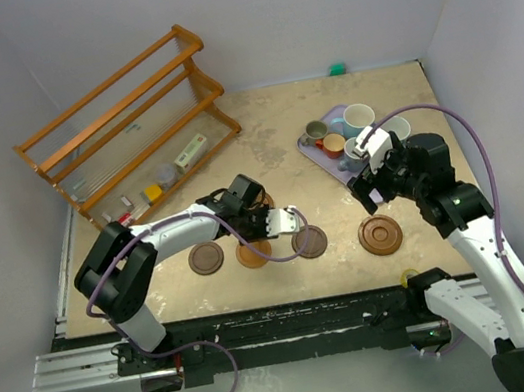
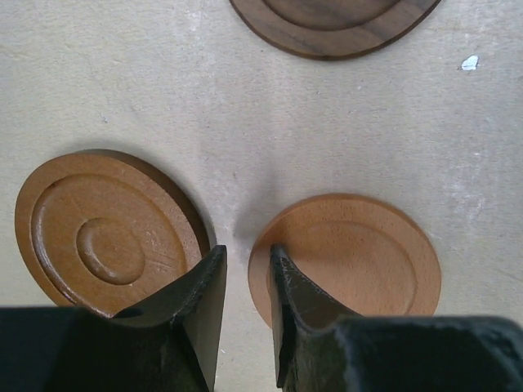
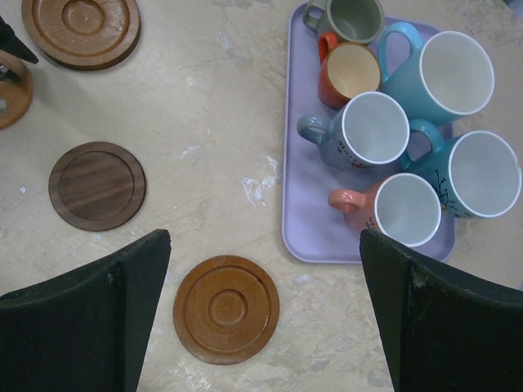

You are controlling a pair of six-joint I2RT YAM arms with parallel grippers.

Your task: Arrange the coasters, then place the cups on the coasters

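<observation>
Spreading beneath both arms is a beige, speckled tabletop (image 1: 275, 153), closed in by pale walls at the back and both sides. Only the top view shows the slatted orange-wood rack (image 1: 127, 118) at the back left, a small green object (image 1: 336, 68) against the back wall, and a dark brown round wooden coaster (image 1: 206, 259) at the left end of the front row.

A rectangular lavender tray (image 3: 306, 204) at the back right holds all six cups. The right wrist view tells them apart: a grey-olive mug (image 3: 355, 18), an orange mug (image 3: 351, 72), a tall light blue mug (image 3: 445, 73), a grey-blue mug (image 3: 372, 131), a pink mug (image 3: 404, 208) and a second light blue mug (image 3: 482, 175).

The right gripper (image 3: 263, 245) hangs over bare table just left of the tray, jaws spread wide and holding nothing. Near it lie a reddish-brown ringed coaster (image 3: 226, 309) and a dark walnut coaster (image 3: 96, 185).

The left wrist view alone shows the left gripper (image 2: 247, 251) closely. Its jaws are drawn to a narrow slit astride the near rim of a plain tan-orange coaster (image 2: 351, 261); whether they pinch it cannot be told. Just beside it, a ringed orange-brown coaster (image 2: 106, 233) lies on a darker disc, largely hidden under the arm from above.
</observation>
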